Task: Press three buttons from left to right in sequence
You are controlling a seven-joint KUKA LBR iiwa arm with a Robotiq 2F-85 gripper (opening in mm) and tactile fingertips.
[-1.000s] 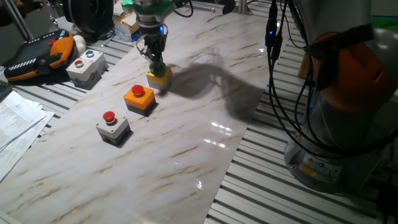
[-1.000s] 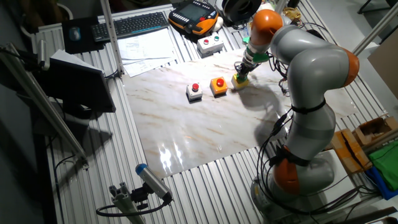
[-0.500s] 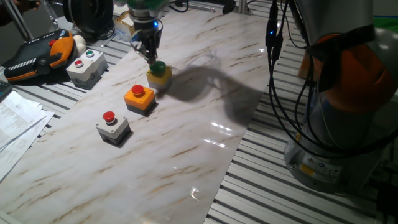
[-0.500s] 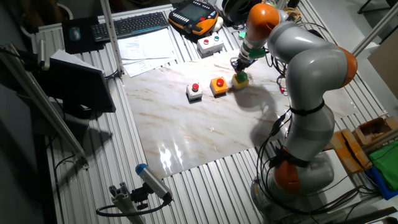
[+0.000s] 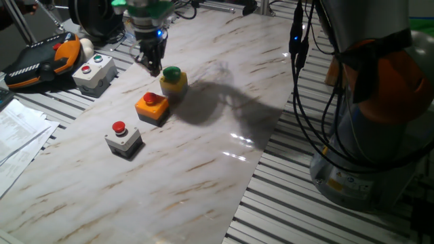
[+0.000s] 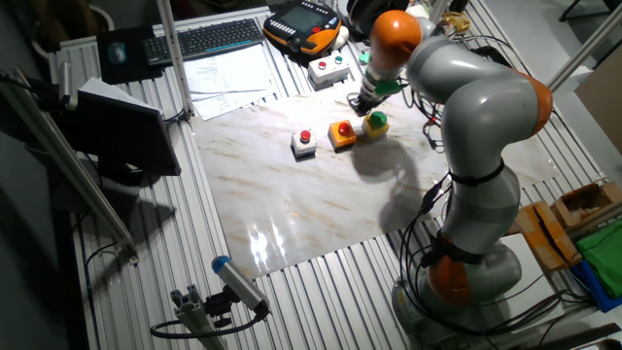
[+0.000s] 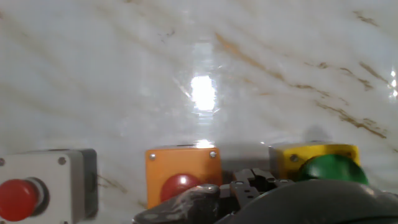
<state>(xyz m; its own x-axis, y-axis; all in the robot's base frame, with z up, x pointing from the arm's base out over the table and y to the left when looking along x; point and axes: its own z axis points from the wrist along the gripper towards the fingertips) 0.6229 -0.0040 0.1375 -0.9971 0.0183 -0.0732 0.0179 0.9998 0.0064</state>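
Three small button boxes stand in a row on the marble board. The grey box with a red cap [image 5: 123, 135] is on the left, the orange box with a red cap [image 5: 152, 105] in the middle, the yellow box with a green cap [image 5: 173, 78] on the right. My gripper [image 5: 152, 66] hangs in the air just behind the orange and yellow boxes and touches neither. The other fixed view shows the gripper [image 6: 358, 105] above and behind the orange box [image 6: 341, 133]. In the hand view the fingertips [image 7: 252, 182] meet with no gap, between the orange and yellow boxes.
A larger grey box with a red and a green button [image 5: 93, 71] stands at the back left beside an orange-black pendant [image 5: 41, 57]. Papers [image 5: 17, 132] lie off the board's left edge. The robot base and cables [image 5: 366, 122] fill the right.
My gripper has lifted off the green cap and moved left and back. The green cap now shows fully. The three boxes have not moved.
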